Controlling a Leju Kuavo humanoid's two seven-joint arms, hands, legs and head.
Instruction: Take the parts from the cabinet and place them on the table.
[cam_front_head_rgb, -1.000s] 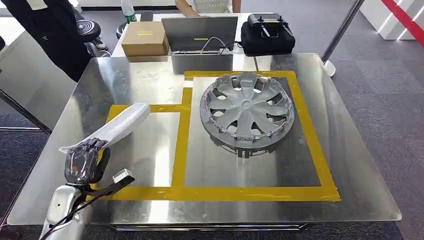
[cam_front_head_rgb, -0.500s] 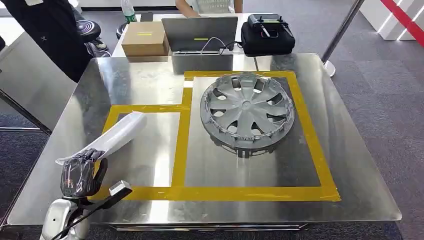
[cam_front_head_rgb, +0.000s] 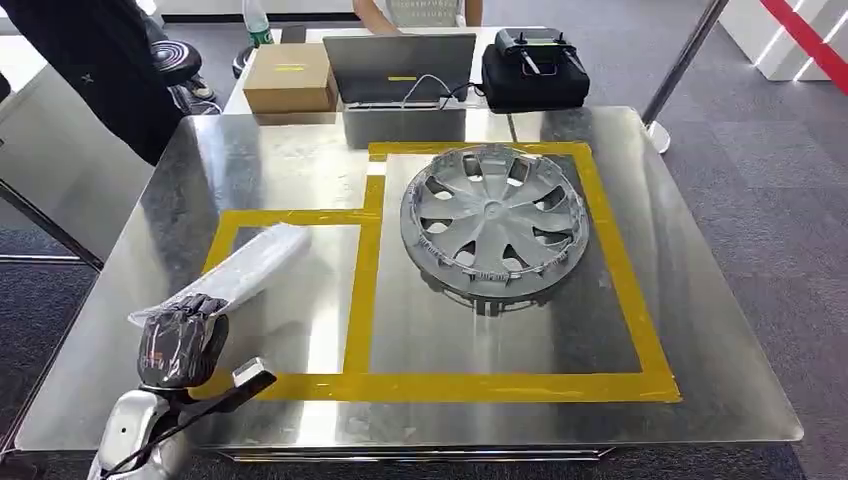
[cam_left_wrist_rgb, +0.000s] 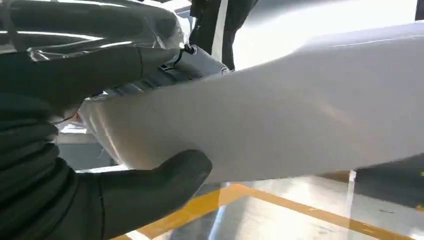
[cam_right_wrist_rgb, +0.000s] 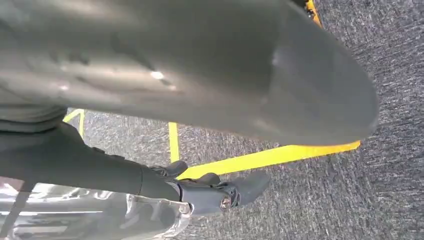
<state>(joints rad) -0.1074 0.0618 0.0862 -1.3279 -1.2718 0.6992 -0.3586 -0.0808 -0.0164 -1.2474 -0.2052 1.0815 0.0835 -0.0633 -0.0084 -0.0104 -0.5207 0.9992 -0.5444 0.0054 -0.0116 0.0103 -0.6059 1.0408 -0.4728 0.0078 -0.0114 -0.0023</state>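
My left hand (cam_front_head_rgb: 180, 347) grips the near end of a long white part (cam_front_head_rgb: 245, 265) wrapped in clear film. The part slants away over the left yellow-taped box (cam_front_head_rgb: 220, 232) of the steel table (cam_front_head_rgb: 700, 330), and its far end lies low by the tape. Close up, my thumb and fingers (cam_left_wrist_rgb: 75, 190) clasp the white part (cam_left_wrist_rgb: 300, 115) from both sides. A silver hubcap (cam_front_head_rgb: 493, 218) lies inside the larger taped square on the right. My right hand (cam_right_wrist_rgb: 100, 170) hangs over grey carpet with nothing in it, fingers apart.
Behind the table stand a cardboard box (cam_front_head_rgb: 289, 77), a laptop (cam_front_head_rgb: 400, 68) and a black case (cam_front_head_rgb: 534, 68). A person in dark clothes (cam_front_head_rgb: 100, 60) stands at the back left. A slanted pole (cam_front_head_rgb: 685, 60) rises at the back right.
My left hand has sunk toward the table's front edge and shifted slightly right. The white part has come down with it, its far end now lower over the left taped box.
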